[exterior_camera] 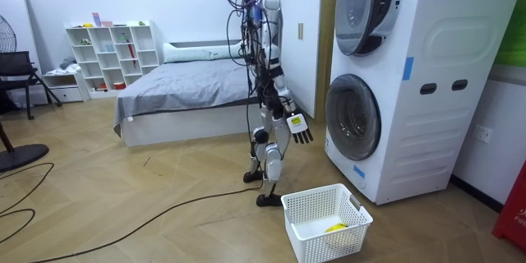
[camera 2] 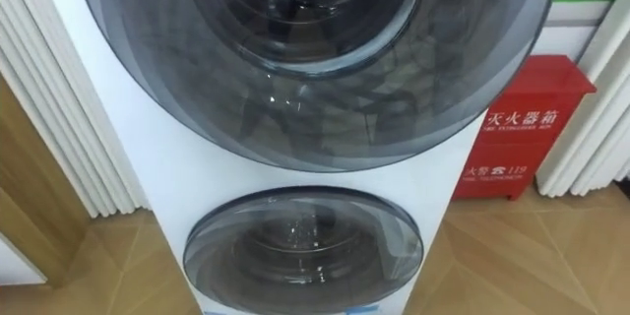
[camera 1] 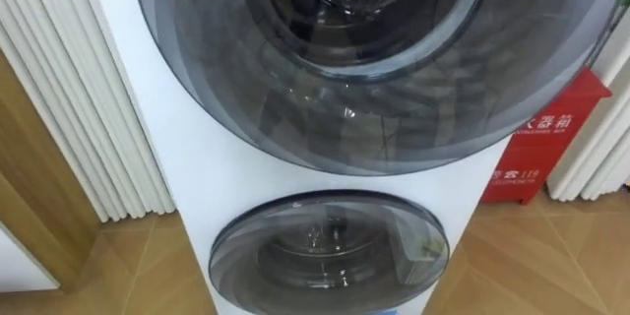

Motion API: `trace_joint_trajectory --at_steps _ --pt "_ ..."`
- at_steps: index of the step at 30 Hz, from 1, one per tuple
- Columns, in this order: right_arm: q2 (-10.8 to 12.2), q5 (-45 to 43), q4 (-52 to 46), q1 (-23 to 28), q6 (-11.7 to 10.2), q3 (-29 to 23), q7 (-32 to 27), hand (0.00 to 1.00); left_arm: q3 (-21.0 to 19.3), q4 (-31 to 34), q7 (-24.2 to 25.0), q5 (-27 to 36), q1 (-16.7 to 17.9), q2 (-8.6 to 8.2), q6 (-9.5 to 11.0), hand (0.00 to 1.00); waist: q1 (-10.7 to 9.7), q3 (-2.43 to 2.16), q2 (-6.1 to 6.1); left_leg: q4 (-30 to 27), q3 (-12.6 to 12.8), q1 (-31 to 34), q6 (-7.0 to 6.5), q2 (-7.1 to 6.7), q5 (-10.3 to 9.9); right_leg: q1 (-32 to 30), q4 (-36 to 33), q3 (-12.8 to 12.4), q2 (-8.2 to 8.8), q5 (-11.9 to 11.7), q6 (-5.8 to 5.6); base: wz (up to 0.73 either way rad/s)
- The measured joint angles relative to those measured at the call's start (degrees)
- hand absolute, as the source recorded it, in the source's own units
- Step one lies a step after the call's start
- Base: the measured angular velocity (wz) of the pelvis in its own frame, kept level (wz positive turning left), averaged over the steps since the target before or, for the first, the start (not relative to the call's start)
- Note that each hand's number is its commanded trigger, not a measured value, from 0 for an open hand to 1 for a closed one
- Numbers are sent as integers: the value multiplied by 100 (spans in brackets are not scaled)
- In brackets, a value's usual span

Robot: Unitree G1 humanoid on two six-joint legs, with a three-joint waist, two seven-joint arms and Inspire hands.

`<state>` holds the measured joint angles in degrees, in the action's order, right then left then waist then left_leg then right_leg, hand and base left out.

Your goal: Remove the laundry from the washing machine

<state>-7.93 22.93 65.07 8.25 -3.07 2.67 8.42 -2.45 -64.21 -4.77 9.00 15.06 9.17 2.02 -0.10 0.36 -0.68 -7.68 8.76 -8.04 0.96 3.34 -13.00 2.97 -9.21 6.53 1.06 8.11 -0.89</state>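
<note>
Nearest the head camera is the upper door (camera 1: 325, 59) of the washing machine (camera 1: 187, 157), a round pane of dark glass that runs past the top edge of both eye views. Directly below it sits the lower door (camera 1: 330, 251), of the same shape and cut by the bottom edge. The upper door stands ajar; the lower one is shut against the white front. The glass is dark and reflective, so whether clothes lie in either drum cannot be told.

Labels: a red box (camera 1: 551, 138) stands on the wooden floor (camera 1: 551, 256) to the right of the machine, partly hidden by its edge, and carries white writing on its front. White ribbed panels (camera 1: 79, 108) flank the machine on both sides. In the room view a small blue sticker (exterior_camera: 408, 67) is fixed to the machine's side wall.

Clearance: the room view shows the robot standing upright, facing the doors, with a strip of floor between it and the machine. A white basket (exterior_camera: 329, 249) stands on the floor near the robot's feet and near the machine's lower front corner. A yellow item (exterior_camera: 334, 227) lies in its bottom. The right robot hand (exterior_camera: 300, 129) hangs at hip height before the lower door, apart from it, with fingers straight and spread and nothing in its hold. A bed (exterior_camera: 189, 82) and a white shelf (exterior_camera: 111, 53) stand behind the robot, well apart from the machine.
</note>
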Motion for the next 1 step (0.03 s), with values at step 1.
trace_joint_trajectory --at_steps 1 --pt "0 53 14 3 25 0 6 0 -16 -1 -10 -91 -18 -8 -27 0 7 -7 -3 -1 -2 7 0 0 0 1 8 9 1 0 0 0"
